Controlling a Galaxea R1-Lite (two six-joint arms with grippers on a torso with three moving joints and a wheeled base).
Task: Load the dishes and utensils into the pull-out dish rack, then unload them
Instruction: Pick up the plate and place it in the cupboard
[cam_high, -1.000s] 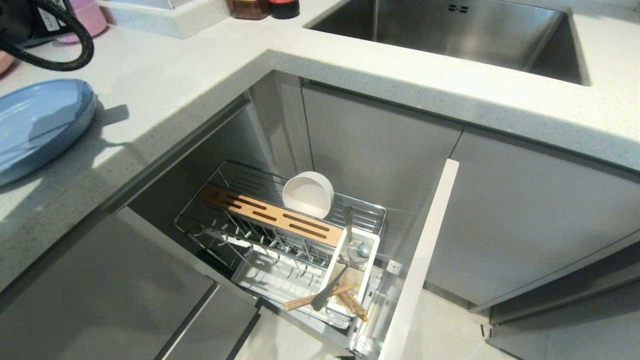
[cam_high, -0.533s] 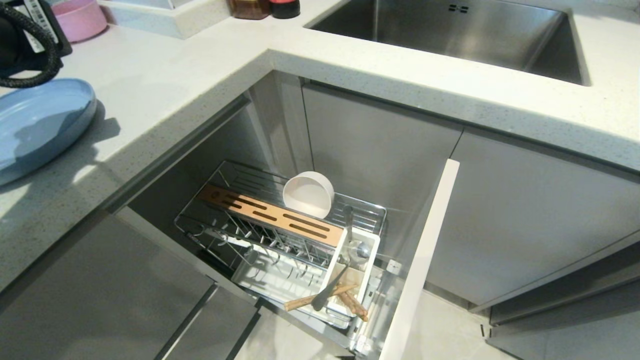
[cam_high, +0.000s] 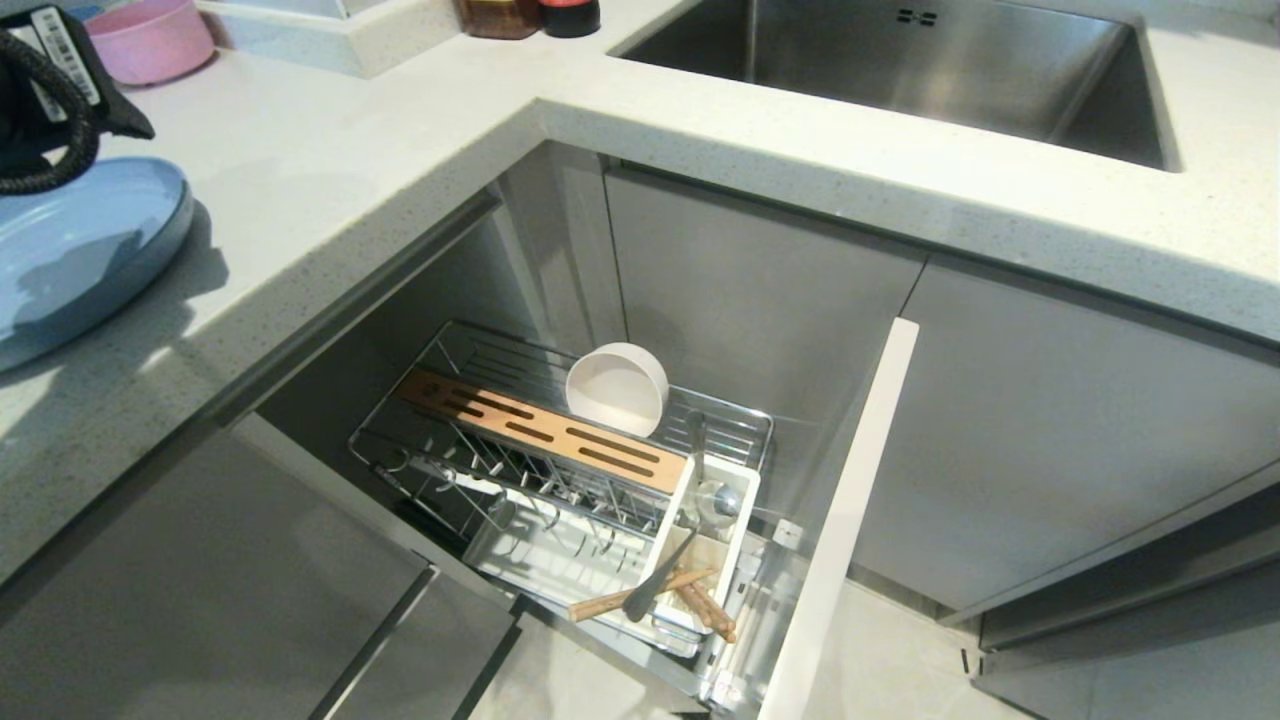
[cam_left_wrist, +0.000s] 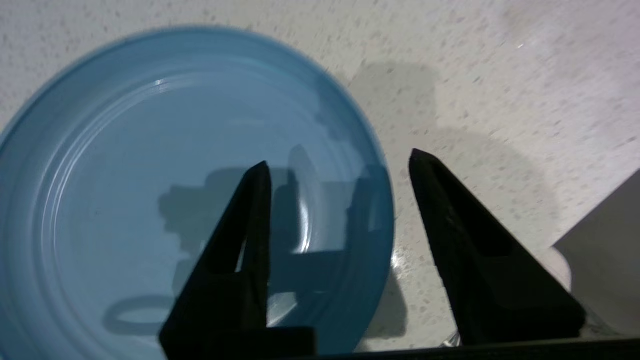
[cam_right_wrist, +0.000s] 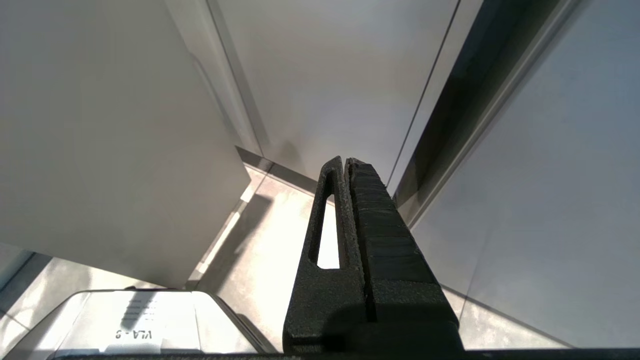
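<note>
The light-blue plate (cam_high: 70, 250) lies flat on the counter at the left, and its rim (cam_left_wrist: 150, 175) fills the left wrist view. My left gripper (cam_left_wrist: 339, 159) hovers above the plate's edge, open and empty, one finger over the plate and one over the counter. The pull-out dish rack (cam_high: 470, 455) stands drawn out below, with its wooden strip (cam_high: 540, 432) and pale front panel (cam_high: 850, 500). The cream bowl (cam_high: 617, 388) leans on its side behind the strip. The spoon (cam_high: 665, 570) and chopsticks (cam_high: 598, 604) rest in the white caddy (cam_high: 745, 500). My right gripper (cam_right_wrist: 345, 161) hangs parked and shut over the floor.
A pink bowl (cam_high: 150, 40) sits at the counter's back left, behind my left arm (cam_high: 40, 100). The steel sink (cam_high: 920, 70) is at the top right, with dark jars (cam_high: 520, 15) beside it. Closed grey cabinet fronts (cam_high: 200, 600) flank the open rack.
My left arm has lowered toward the plate's edge at the top corner of the head view, uncovering the pink bowl. The plate and the rack's contents have stayed put.
</note>
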